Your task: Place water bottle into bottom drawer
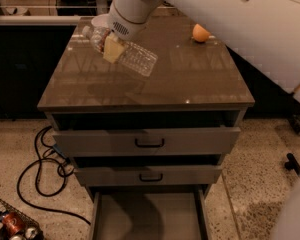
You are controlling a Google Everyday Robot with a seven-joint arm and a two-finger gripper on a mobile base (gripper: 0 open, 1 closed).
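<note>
The water bottle (132, 57) is clear and ribbed, and lies tilted in the air above the left part of the cabinet top (200, 79). My gripper (111, 46) is shut on the water bottle near its label end; one tan finger pad (113, 49) shows across it. The white arm runs up and right out of view. The bottom drawer (149, 219) is pulled open at the foot of the cabinet, with a plain grey floor and nothing in it.
An orange (200, 33) sits at the back right of the cabinet top. The two upper drawers (147, 141) with black handles stand slightly out. A black cable (42, 169) lies on the floor at left, and a wire basket (10, 224) with cans at bottom left.
</note>
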